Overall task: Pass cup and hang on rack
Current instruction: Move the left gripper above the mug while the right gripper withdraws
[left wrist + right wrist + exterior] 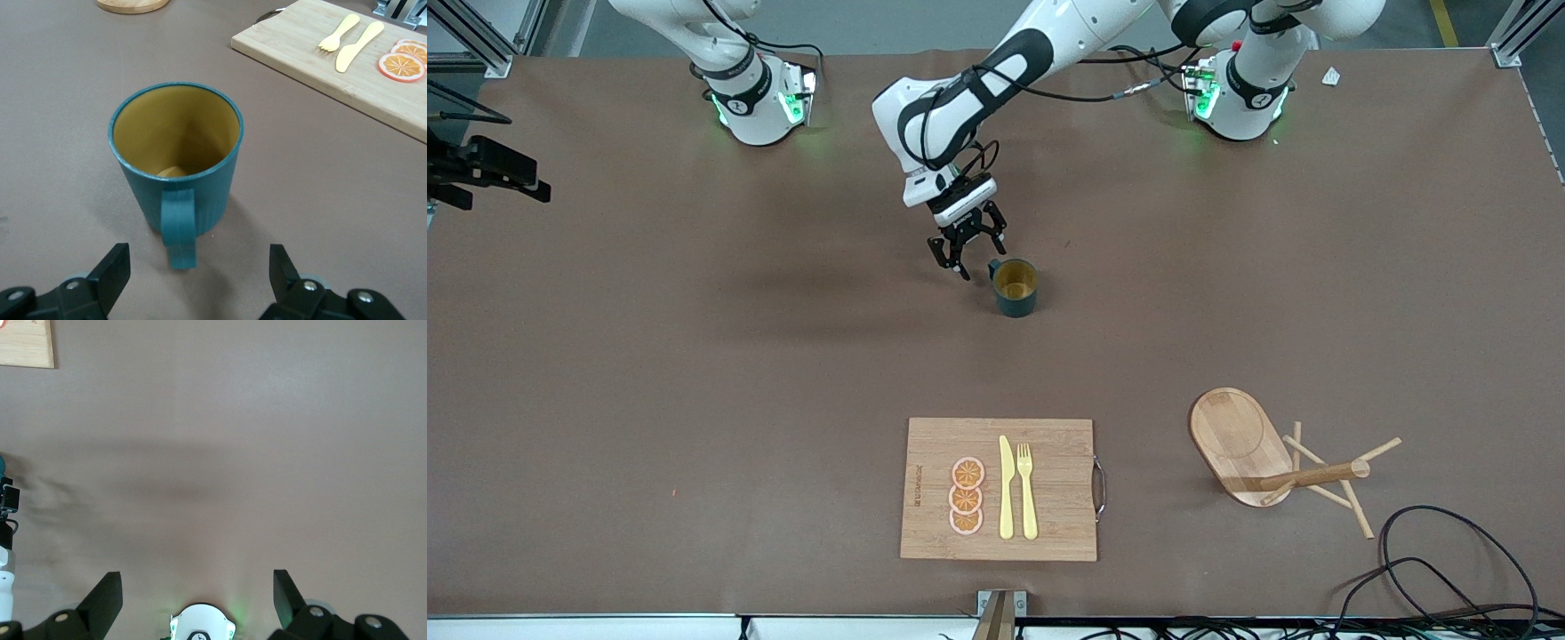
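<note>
The dark teal cup [1016, 286] stands upright in the middle of the table, its yellowish-brown inside showing. Its small handle [179, 230] points at my left gripper [967, 253]. That gripper is open and empty, low over the table just beside the cup, with the handle tip between its fingers [117, 263] without touching them. The wooden rack [1263, 458] is near the front edge toward the left arm's end and stands upright on its base, pegs spread out. My right gripper [197, 577] is open and empty, high over bare table near its own base, at the left edge of the front view.
A bamboo cutting board [1000, 489] with orange slices, a yellow knife and fork lies near the front edge, nearer to the front camera than the cup. Black cables [1449, 569] coil at the front corner by the rack. The black device [480, 169] at the right arm's end is my right gripper.
</note>
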You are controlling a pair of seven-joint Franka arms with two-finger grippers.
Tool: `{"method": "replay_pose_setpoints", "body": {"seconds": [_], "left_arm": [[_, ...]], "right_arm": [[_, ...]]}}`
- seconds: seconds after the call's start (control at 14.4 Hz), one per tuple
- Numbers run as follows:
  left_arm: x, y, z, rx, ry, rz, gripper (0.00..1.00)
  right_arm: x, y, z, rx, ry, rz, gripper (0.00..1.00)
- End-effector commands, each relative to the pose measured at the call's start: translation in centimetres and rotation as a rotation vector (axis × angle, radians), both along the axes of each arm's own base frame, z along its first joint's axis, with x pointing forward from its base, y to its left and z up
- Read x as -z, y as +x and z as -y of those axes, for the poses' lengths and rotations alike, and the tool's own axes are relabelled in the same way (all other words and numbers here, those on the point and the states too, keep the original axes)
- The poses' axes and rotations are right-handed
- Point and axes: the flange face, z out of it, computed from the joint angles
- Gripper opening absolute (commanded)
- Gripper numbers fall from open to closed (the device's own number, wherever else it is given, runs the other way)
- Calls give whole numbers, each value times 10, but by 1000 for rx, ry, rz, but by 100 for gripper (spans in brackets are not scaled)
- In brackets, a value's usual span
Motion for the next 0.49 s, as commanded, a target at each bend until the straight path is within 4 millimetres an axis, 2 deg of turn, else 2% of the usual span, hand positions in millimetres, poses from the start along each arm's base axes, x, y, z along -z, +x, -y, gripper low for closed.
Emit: {"method": "replay_pose_setpoints", "body": {"seconds": [0.0, 0.42], "left_arm": [[1, 8, 2, 8, -4, 40, 88], [12, 4, -3, 7, 38, 47, 79]], "right_arm": [[-11, -17, -1, -8, -5, 16, 100], [-18, -24, -9, -25, -15, 12, 100]]}}
